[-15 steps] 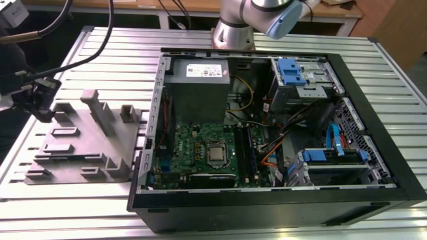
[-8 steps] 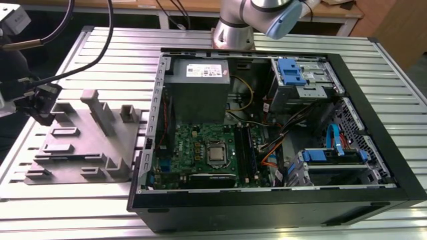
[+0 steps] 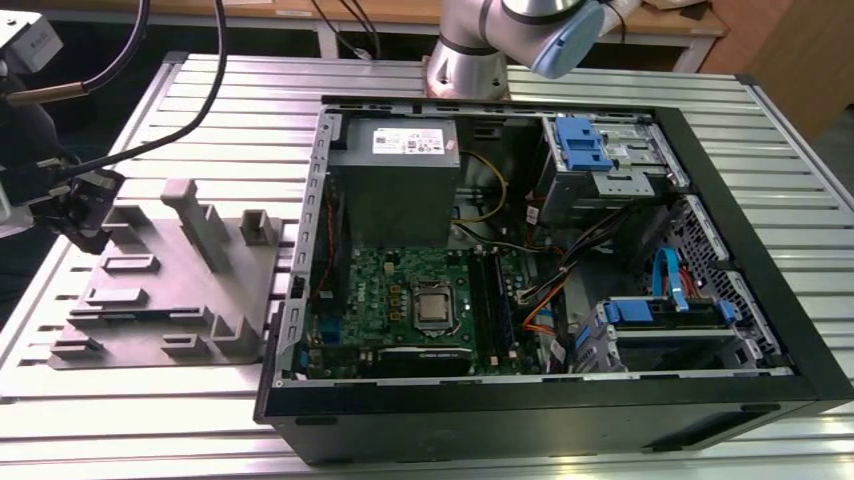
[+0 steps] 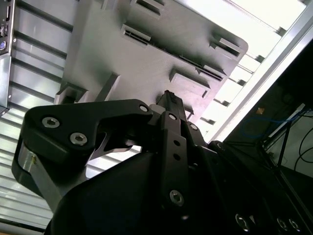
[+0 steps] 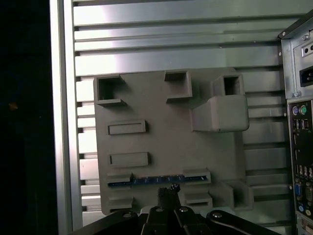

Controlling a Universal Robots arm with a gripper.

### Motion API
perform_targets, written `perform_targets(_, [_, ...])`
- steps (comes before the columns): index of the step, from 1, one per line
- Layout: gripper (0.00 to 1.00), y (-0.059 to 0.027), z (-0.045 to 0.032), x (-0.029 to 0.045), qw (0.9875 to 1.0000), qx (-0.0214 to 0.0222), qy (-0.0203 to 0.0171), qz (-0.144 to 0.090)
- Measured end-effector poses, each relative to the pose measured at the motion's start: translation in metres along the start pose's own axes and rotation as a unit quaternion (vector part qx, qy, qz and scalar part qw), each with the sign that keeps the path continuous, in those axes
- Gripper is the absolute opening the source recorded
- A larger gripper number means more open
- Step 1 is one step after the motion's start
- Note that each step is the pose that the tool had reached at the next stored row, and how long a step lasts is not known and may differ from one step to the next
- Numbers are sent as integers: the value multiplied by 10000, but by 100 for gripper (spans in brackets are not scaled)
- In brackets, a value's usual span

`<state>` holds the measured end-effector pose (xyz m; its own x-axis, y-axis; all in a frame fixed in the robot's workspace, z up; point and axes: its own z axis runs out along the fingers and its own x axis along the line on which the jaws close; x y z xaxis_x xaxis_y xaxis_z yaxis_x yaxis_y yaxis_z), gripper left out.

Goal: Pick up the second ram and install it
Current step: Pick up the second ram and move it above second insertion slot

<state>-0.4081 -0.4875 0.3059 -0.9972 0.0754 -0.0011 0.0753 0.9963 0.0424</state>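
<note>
The second ram (image 5: pixel 146 180) is a thin blue-green strip standing on edge in a long slot of the grey fixture tray (image 5: pixel 161 103). In the first wrist view my gripper (image 5: pixel 168 190) hovers just beside the middle of the stick, apart from it, with its dark fingertips pressed together and nothing between them. The second wrist view shows the gripper (image 4: pixel 168 96) from the side, above the tray (image 4: pixel 161 44). In the exterior view the gripper (image 3: pixel 83 232) hangs over the tray (image 3: pixel 174 290) on that view's left, outside the open computer case (image 3: pixel 561 400).
The case lies open on the slatted metal table (image 3: pixel 147 420), its motherboard (image 3: pixel 400 300) and black memory slots (image 3: pixel 491 300) facing up. A grey power supply (image 3: pixel 398 190) and blue drive cages (image 3: pixel 587 145) fill its far side. The tray carries raised posts (image 3: pixel 200 225). Cables (image 3: pixel 174 130) trail above the tray.
</note>
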Motion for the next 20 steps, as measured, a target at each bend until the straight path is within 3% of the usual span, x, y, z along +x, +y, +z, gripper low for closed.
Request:
perform_targets(10, [7, 0, 2, 1, 10000, 1, 1, -26])
perform_targets(16, [7, 0, 4, 6, 9989, 4, 19, -460])
perform_targets(20, [7, 0, 7, 6, 9967, 9, 34, -811])
